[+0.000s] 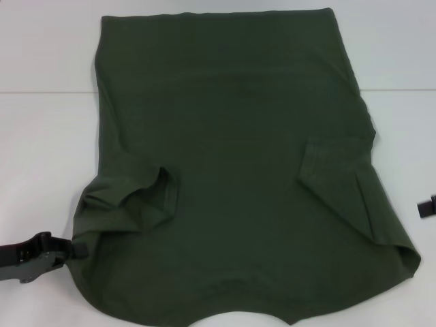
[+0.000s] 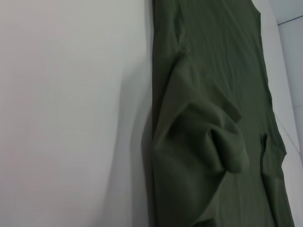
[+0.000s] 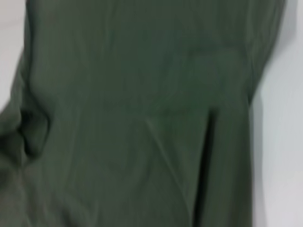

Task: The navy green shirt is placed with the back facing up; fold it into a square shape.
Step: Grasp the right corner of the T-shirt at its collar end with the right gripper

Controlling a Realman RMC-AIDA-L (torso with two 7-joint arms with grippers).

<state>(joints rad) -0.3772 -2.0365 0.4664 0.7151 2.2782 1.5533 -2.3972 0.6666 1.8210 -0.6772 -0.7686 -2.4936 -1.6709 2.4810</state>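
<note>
Lying plain side up on the white bench (image 1: 41,136), the shirt (image 1: 231,157) fills the middle of the head view from top edge to bottom edge. Its straight hem runs across the top of the frame, and the curved neckline sits at the bottom centre. Both short sleeves are turned inward onto the body: the one at left centre is bunched into a loose, puffy fold, the one at right centre lies flatter with a crisp edge. The cloth's lower right corner curls up a little along the side.

The left tool (image 1: 76,248) is at the lower left of the head view, its dark tip touching the shirt's side edge just below the bunched sleeve; whether its fingers are wide, narrow or pinching cloth cannot be told. Only a small dark part of the right tool (image 1: 427,206) shows at the right edge of the frame, apart from the shirt, and whether it is open or closed cannot be told either.

The left wrist view shows the bunched sleeve close up beside bare bench. The right wrist view is filled almost wholly by green cloth.
</note>
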